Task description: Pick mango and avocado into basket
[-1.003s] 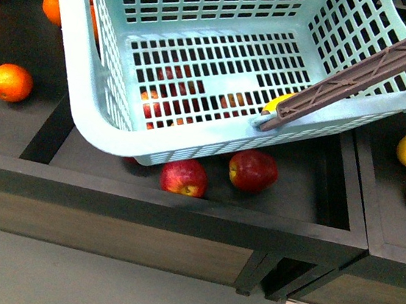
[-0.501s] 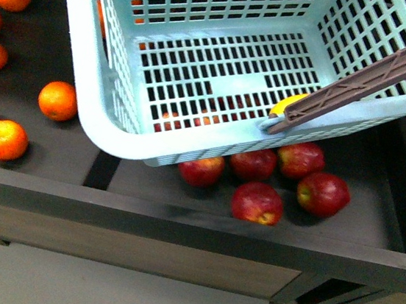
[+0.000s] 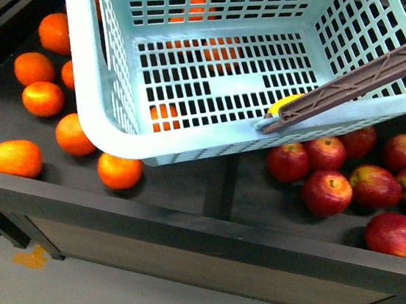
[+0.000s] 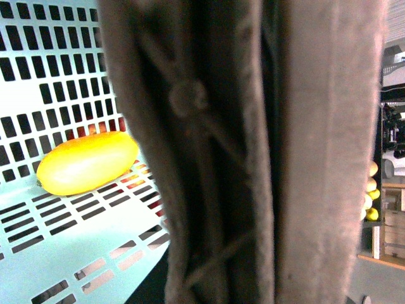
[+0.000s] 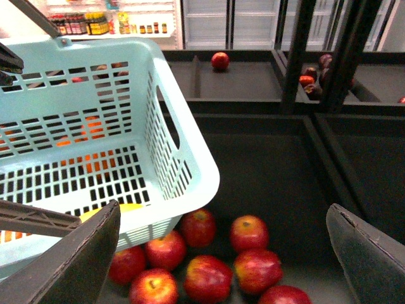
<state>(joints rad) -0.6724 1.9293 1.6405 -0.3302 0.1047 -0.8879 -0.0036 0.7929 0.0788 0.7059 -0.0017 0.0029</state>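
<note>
Hold the basket (image 3: 78,55) flat so the mango (image 4: 85,161) in its 4 o'clock corner cannot roll out, while the right hand (image 5: 223,209) is spread wide, holding nothing.

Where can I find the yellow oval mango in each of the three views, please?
Front view: the smooth yellow oval mango peeks out behind the brown ribbed plastic handle, inside the aqua slotted plastic basket.
Left wrist view: it lies whole on the basket floor, beside the handle.
Right wrist view: only a yellow sliver shows by the handle.
Shared landmark: the handle.
</note>
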